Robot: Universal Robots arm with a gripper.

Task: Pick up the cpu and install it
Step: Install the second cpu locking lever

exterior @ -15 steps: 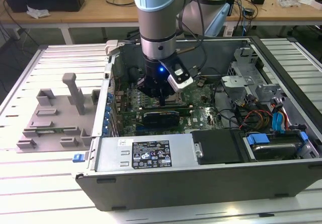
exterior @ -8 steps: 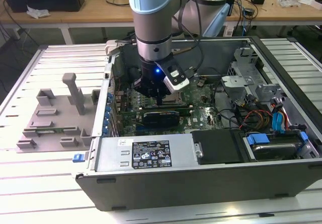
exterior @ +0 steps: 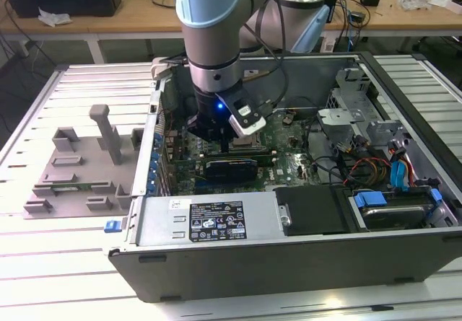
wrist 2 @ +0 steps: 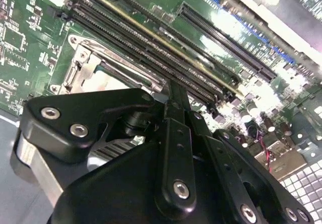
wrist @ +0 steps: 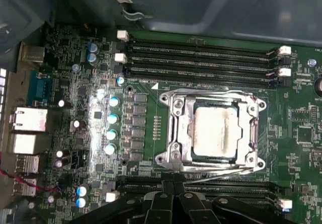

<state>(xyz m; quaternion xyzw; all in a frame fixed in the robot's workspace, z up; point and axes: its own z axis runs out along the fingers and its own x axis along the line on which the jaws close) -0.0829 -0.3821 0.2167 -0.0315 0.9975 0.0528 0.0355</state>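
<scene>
The cpu sits in the metal socket frame on the green motherboard, its top a dull silver-grey square with a smeared, slightly mottled sheen. In the first wrist view the frame is bright stamped steel with screws at its corners, lying between two banks of long black memory slots with white end clips. A row of small cylindrical capacitors with blue-and-silver tops stands beside the socket.

The arm descends steeply into the open computer case, its grey tube and pale blue joint cap leaning over the board, a small blue light glowing near the wrist. The gripper hangs low over the socket area — whether it touches anything I cannot tell. In the second wrist view the gripper's black linkage of flat bars and silver screw heads is drawn close together, the fingers seemingly narrow and holding nothing visible, though the tips are hidden.

A white and black label lies on the grey power supply box; its print is too small to read. To the exterior view's left, a grey moulded fixture with an upright post rests on the ribbed metal counter.
</scene>
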